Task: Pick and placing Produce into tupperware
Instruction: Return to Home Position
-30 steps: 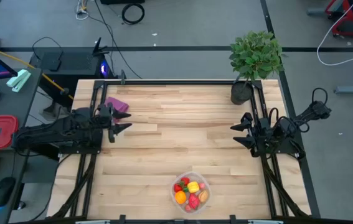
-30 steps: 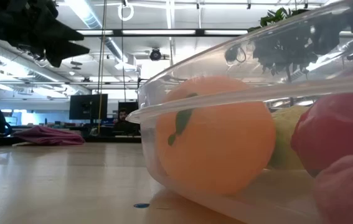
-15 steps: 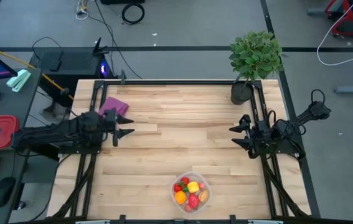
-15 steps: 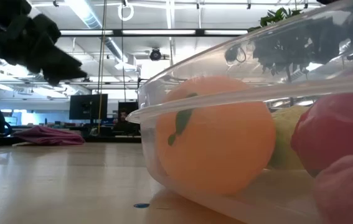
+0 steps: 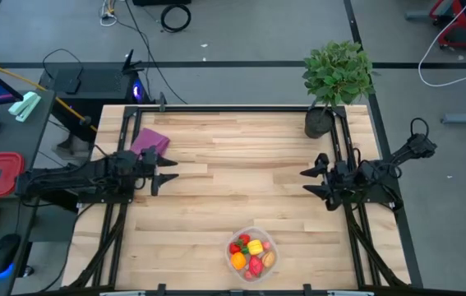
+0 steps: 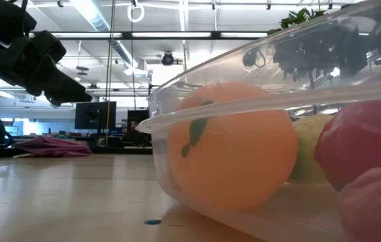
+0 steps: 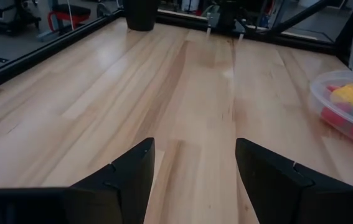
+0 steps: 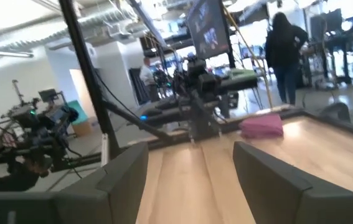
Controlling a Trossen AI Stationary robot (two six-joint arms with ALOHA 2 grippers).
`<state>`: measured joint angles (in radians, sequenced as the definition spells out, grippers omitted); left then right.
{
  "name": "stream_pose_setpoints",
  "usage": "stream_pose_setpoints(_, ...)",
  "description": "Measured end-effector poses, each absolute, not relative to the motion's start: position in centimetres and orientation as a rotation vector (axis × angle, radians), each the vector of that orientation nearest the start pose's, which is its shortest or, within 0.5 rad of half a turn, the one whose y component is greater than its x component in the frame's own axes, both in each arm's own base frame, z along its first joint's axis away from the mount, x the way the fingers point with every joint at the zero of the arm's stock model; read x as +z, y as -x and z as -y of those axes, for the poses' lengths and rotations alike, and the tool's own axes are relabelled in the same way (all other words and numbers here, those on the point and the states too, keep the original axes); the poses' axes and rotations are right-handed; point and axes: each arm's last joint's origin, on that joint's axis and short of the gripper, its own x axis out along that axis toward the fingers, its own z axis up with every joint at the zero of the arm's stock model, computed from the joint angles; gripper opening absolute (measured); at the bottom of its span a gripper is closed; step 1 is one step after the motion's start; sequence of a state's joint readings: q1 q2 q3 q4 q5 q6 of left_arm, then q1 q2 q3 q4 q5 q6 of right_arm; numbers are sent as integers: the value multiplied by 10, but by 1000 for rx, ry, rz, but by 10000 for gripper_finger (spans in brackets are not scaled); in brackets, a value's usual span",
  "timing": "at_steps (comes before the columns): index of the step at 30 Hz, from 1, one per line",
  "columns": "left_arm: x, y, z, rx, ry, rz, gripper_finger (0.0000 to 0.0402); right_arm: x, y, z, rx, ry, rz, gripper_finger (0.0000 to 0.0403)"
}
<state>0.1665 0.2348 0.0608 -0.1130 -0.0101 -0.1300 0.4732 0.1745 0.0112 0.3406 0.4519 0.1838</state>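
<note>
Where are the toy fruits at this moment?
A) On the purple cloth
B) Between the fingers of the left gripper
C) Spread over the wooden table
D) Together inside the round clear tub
D: the high view shows the produce lying together inside the tupperware.

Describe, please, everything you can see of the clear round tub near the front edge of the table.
The tub is a small, round container of clear plastic with translucent whitish walls and a protruding lip. It is lidless and upright. It sits on the wooden table near the edge at the bottom of the high view, roughly midway between the arms. Inside lie toy produce: an orange, a yellow piece, a red piece, a pink piece and a tan piece. Only the table and these contents touch it.
</note>
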Motion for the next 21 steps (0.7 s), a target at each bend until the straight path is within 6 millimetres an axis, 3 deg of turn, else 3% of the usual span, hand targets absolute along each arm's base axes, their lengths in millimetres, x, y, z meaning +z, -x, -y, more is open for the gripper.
stream_pose_setpoints(21, 154, -107, -14, 154, 233, -274, 219, 178, -99, -35, -38, -291, 96, 246)
